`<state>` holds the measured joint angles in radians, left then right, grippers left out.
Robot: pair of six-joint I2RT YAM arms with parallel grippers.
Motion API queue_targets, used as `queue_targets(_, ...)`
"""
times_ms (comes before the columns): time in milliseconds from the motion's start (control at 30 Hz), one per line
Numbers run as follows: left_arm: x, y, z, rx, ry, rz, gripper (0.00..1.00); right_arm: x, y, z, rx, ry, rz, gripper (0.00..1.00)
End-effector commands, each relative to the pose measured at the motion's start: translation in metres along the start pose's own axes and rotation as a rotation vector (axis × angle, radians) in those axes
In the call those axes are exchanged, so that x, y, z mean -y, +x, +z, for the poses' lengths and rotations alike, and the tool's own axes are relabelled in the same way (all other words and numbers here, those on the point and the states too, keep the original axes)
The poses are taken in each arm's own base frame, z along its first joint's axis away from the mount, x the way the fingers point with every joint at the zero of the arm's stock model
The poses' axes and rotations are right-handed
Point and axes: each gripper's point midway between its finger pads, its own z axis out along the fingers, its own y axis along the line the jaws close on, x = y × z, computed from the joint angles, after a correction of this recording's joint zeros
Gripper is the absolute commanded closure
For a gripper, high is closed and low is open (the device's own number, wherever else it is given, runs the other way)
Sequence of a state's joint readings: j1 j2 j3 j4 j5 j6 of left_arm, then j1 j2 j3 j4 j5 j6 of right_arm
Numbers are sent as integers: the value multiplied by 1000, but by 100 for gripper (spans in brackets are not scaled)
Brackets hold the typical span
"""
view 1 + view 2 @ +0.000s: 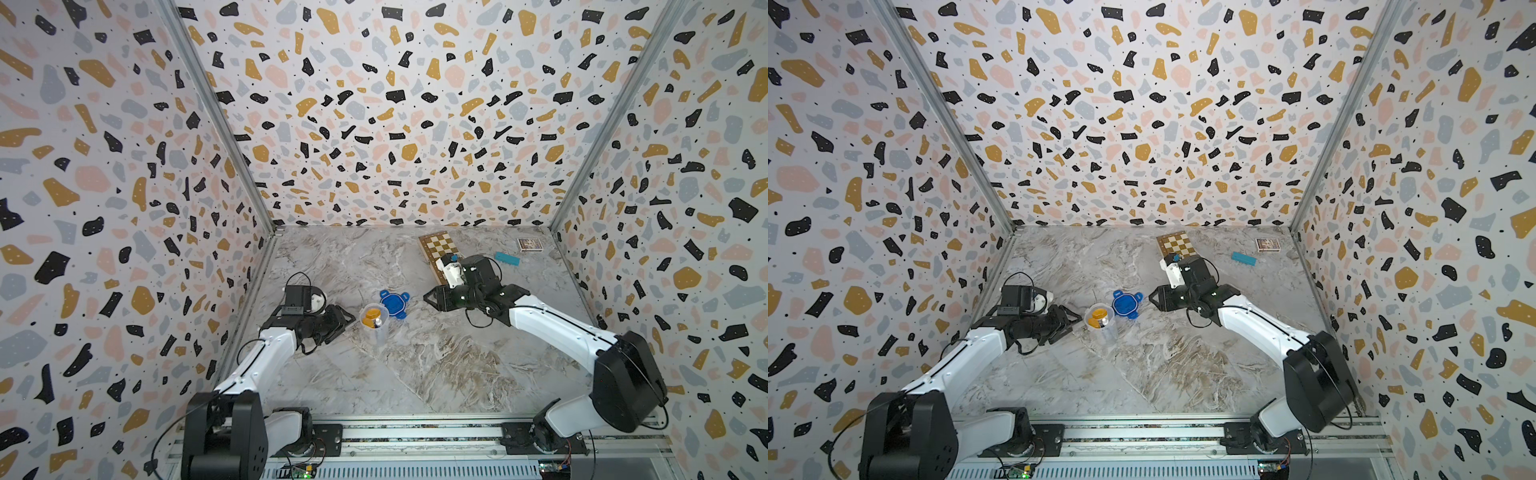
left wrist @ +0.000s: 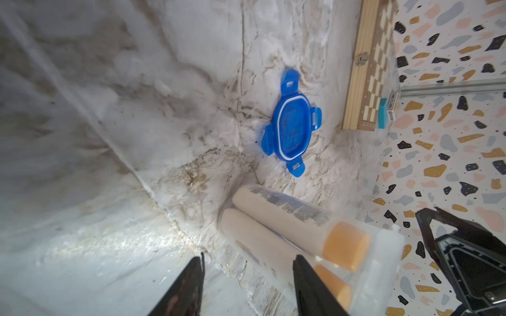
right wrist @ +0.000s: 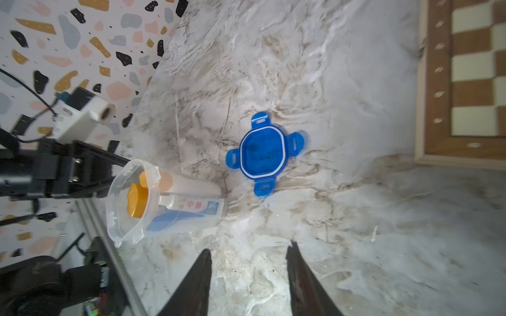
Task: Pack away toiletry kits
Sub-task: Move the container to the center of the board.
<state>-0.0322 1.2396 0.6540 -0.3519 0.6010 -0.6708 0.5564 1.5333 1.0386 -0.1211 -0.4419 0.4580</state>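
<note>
On the desk (image 1: 415,374), between the arms, we see the clear tub (image 1: 380,337) standing upright, with the orange-capped bottles (image 3: 137,201), white tube (image 3: 191,205) and blue toothbrush (image 3: 169,222) already inside. Its blue lid (image 1: 395,304) lies flat just beside it, seal ring up. Left pincer (image 1: 349,321) sits released by the tub wall. The right pincer (image 1: 430,298) is released too, empty, near the lid. That lid looks light, thin and slick, so we'd nip a tab. The tall tub seems tippy, so brace its wall.
</note>
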Motion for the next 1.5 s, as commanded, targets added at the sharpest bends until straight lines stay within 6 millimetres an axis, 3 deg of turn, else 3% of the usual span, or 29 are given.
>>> queue_targets(0,11,2,13,-17,33,52,49,-4,-2,13,-47,-154,121,54)
queue_targets(200,4,6,30,-56,12,53,49,26,-10,50,-97,-136,177,52)
queue_targets(400,-8,2,46,-74,-15,39,49,37,-17,71,-103,-128,185,52)
queue_targets(567,-2,3,62,-110,48,30,51,41,-23,85,-121,-136,184,52)
queue_targets(733,3,11,62,-119,43,54,51,52,-18,103,-164,-133,193,52)
queue_targets(1467,8,48,70,-166,41,71,52,54,-7,142,-222,-243,212,62)
